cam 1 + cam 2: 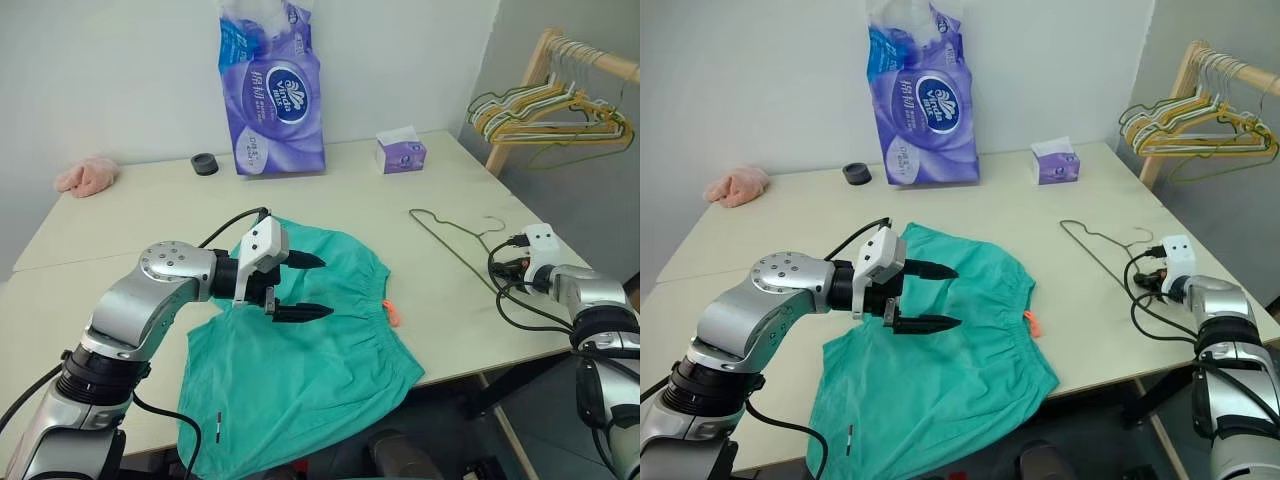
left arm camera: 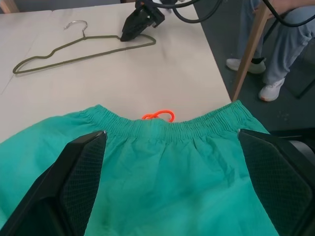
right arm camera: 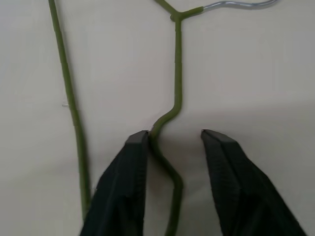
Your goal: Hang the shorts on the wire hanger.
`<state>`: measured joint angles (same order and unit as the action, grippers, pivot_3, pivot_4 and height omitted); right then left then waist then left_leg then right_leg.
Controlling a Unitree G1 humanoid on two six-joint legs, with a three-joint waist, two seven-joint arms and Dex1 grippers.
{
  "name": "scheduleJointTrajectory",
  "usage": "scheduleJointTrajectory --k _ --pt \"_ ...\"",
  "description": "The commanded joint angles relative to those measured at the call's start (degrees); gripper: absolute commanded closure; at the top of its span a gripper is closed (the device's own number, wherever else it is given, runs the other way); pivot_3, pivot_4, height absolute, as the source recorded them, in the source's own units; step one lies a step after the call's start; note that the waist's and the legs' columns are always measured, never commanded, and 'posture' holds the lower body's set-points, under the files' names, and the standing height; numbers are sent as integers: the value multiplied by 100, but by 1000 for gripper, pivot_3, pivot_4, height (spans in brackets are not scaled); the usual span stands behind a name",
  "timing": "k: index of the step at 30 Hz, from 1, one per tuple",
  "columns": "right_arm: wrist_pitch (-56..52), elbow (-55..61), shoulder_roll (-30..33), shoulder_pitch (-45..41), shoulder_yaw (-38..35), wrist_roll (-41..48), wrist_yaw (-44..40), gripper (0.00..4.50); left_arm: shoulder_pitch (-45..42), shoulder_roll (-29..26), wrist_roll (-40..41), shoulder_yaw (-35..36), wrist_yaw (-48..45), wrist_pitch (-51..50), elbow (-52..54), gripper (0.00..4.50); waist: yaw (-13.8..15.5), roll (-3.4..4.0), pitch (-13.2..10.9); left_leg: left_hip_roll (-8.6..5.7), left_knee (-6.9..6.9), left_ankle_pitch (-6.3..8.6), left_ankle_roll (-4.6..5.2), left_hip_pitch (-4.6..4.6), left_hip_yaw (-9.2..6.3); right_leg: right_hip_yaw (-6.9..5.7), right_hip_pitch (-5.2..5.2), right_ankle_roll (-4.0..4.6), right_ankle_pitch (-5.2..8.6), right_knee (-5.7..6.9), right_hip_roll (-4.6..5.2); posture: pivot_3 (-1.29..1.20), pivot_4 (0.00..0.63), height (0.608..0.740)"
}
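Note:
The teal-green shorts [image 1: 300,370] lie flat on the table, with the gathered waistband and a small orange tag [image 1: 391,313] toward the right. My left gripper [image 1: 326,287] hovers just over them, open, its fingers [image 2: 81,172] spread wide above the cloth and nothing between them. The wire hanger [image 1: 450,240], thin and olive-green, lies flat on the table to the right of the shorts. My right gripper [image 3: 174,133] is down at the hanger's near end. Its jaws are apart and straddle one wire [image 3: 177,73], which touches one finger.
A purple tissue pack [image 1: 270,95], a small tissue box [image 1: 402,153], a black ring [image 1: 204,164] and a pink cloth lump [image 1: 87,175] sit along the table's back. A wooden rack with bunched hangers [image 1: 550,105] stands at the far right. A person's legs [image 2: 290,44] stand beyond the table edge.

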<state>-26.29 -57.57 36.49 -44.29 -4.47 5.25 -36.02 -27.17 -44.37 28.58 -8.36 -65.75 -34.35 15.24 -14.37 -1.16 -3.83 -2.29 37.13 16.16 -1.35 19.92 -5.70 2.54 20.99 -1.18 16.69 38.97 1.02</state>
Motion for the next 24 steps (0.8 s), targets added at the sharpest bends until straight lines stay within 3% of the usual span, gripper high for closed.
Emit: scheduleJointTrajectory --k 1,2,3,9,16,24 --pt "-159 -304 -266 72 78 -139 247 4021 -74 64 -24 108 68 81 30 0 -24 -21 15 1 -1 0 0 -4 -1 0 -4 0 0 0 -1 -256 30 740" --pt "-61 -298 -296 79 50 -159 413 4388 -65 79 -16 138 105 45 30 0 -29 -30 21 3 0 0 0 -6 0 1 -6 0 0 0 -3 -254 30 740" --pt "29 -243 -327 88 24 -143 464 4475 -47 86 -8 178 147 3 22 0 -32 -41 28 4 0 0 0 -9 0 1 -9 0 0 -1 -3 -254 30 740" --pt "545 829 -322 336 115 -88 145 4475 151 1 -64 482 391 -8 -176 0 -20 -44 29 1 18 1 0 -13 0 4 -26 -36 9 -8 -4 -255 33 740" --pt "1534 3030 -80 1058 673 -499 -320 4475 46 -98 -394 1081 792 388 -1128 0 -18 25 -15 2 15 1 0 11 1 7 12 -40 9 4 -3 -267 36 740" --pt "4564 3682 290 854 1740 -1990 -79 4475 -526 -320 202 1791 718 -732 -2360 0 -43 31 -20 -2 12 1 -1 19 -7 -2 23 -45 6 3 2 -266 33 740"
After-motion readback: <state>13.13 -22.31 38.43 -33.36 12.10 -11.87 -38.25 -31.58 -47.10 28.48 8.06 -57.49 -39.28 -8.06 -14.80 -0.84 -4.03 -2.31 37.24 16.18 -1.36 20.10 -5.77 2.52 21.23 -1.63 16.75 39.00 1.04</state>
